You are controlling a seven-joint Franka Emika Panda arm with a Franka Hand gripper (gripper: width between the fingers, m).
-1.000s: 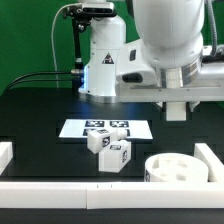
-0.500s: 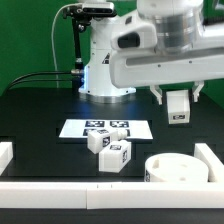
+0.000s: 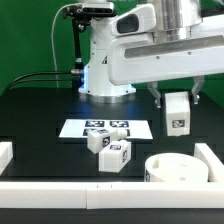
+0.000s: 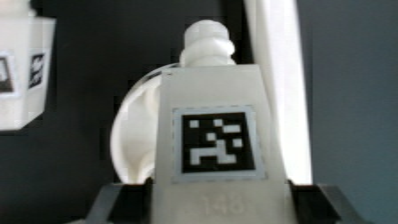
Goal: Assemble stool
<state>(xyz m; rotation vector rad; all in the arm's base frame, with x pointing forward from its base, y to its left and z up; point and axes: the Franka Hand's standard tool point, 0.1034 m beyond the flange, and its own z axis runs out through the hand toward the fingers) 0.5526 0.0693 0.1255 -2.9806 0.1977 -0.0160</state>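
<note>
Carrying a part over the black table (image 3: 40, 110): my arm (image 3: 150, 55) reaches in from 12 o'clock. My gripper (image 3: 177, 100) hangs near 3 o'clock in the exterior view, jaws clamped on one stool leg (image 3: 176, 114) with its tag facing outward. The seat (image 3: 178, 168) lies flat at 5 o'clock, recesses up. The held leg is at the seat's 12 o'clock and well clear of it, but I cannot tell how they line up in depth. The marker board (image 3: 105, 128) sits mid-table. Two loose legs (image 3: 116, 154) lie close together at its 6 o'clock edge, out of my path. In the wrist view the leg sits square in the grip, its screw tip (image 4: 210, 45) pointing away from my palm. To do this step well, I judge: keep the leg vertical, centre the tip over one recess before descending, go down slowly, and let the tip seat before any twist. Nothing visible pins the seat, so it may slide toward the border rail (image 3: 212, 155) at 4 o'clock; press straight down, never sideways. Against a second ago: the arm has swung, its forearm now level across the top where a bulky housing filled 1 o'clock. The leg hangs slightly higher and shows its whole tagged face, which was half hidden then. Seat, marker board and loose legs are unmoved, and the grip is unchanged.
</note>
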